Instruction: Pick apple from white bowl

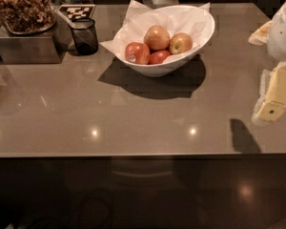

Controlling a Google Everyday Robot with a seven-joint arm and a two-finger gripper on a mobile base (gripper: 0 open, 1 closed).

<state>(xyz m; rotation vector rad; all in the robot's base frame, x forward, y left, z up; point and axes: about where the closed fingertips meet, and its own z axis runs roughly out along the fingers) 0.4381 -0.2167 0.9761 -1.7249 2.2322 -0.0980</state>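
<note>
The white bowl [181, 63] stands on the grey-brown table at centre back, lined with white paper, and holds several apples. The golden-yellow apple [180, 43] with an orange-red blush lies at the right of the pile. To its left are a larger pink-red apple [157, 37], a deep red apple with a sticker [137, 53] and another red one [159, 57]. My gripper [272, 108], pale yellow and white, hangs at the far right edge above the table, well to the right of the bowl and nearer the front. Its shadow falls on the table below it.
A small dark glass cup [84, 36] stands left of the bowl. A glass jar of brown snacks [21, 6] sits on a metal box [26, 46] at the back left, with a black-and-white marker [76, 12] beside it. The table's front edge [133, 154] runs across the lower part of the picture.
</note>
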